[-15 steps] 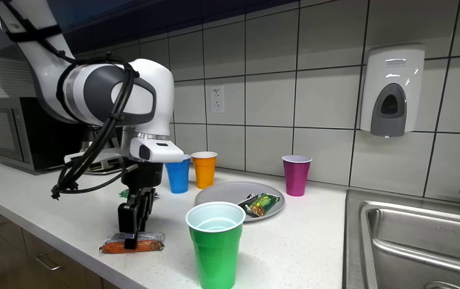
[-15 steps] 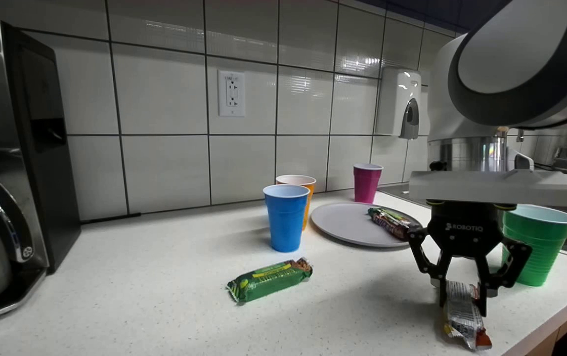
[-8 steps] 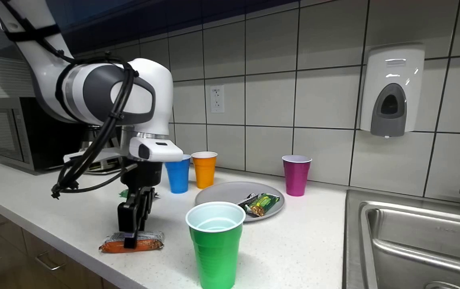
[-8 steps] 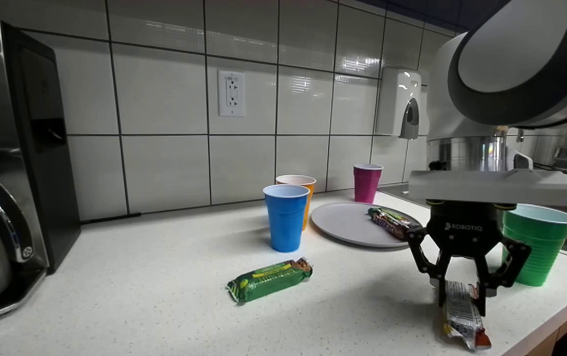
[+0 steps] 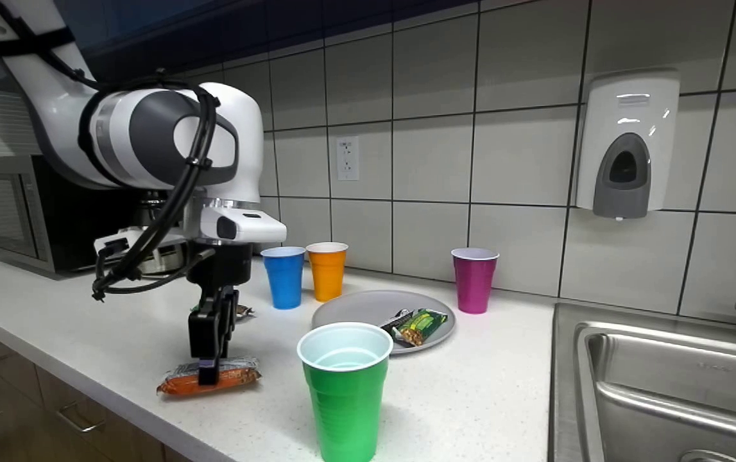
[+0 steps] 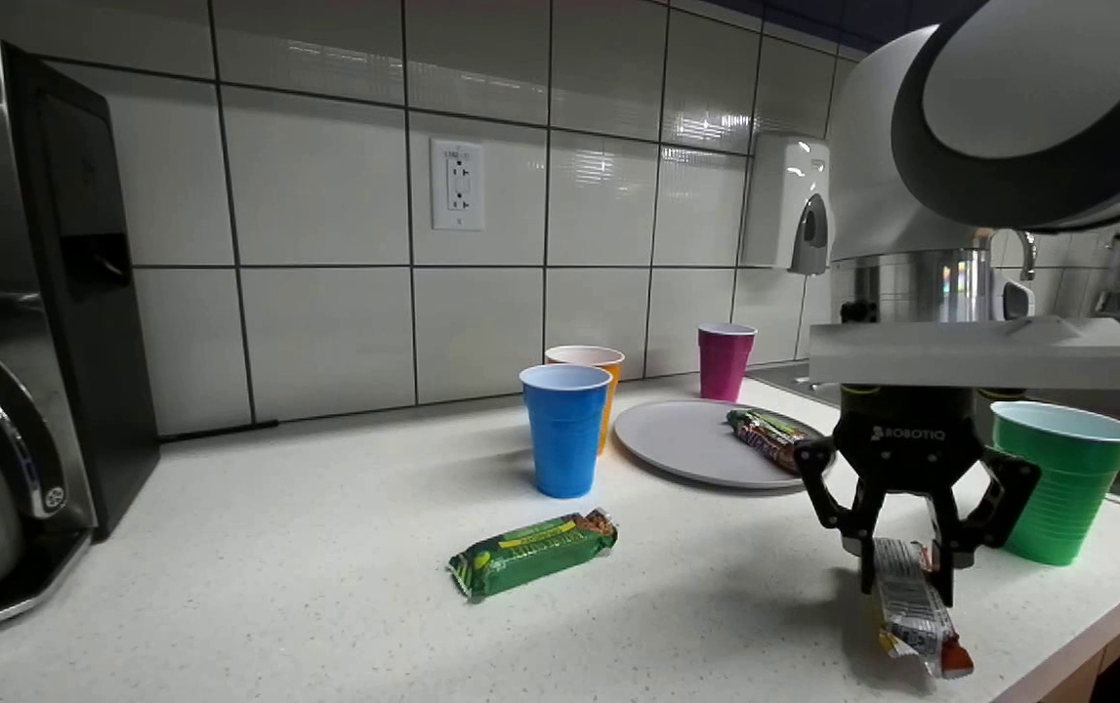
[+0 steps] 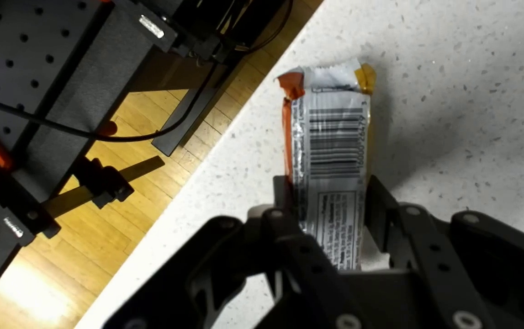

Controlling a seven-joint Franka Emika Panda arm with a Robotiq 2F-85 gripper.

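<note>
In an exterior view, black robotic fingers (image 5: 208,372) clamp an orange-and-silver wrapped bar (image 5: 234,377) close to the front edge of a white desk (image 5: 470,398). A green cup (image 5: 345,410) stands between the bar and a steel sink (image 5: 566,385). Deeper in, a gray plate (image 5: 348,311) carries snack packaging (image 5: 424,326) in green and dark tones. A blue cup (image 5: 284,279), an orange cup (image 5: 328,277) and a magenta cup (image 5: 474,282) stand toward the back edge, below a tiled wall (image 5: 432,154). A soap dispenser (image 5: 624,141) hangs on the wall above the sink.

In an exterior view, a green-wrapped bar (image 6: 532,555) lies flat on the desk near the blue cup, well apart from the fingers. A coffee maker (image 6: 71,312) stands toward the desk's end opposite the sink. One end of the gripped bar juts past the fingers; whether it clears the desk is hard to tell.

In the wrist view, the fingers press both long sides of the gripped bar, a barcode (image 7: 337,141) facing up. The desk's front edge cuts diagonally past, with wooden floor (image 7: 97,233) and a perforated dark panel (image 7: 19,75) beyond.
</note>
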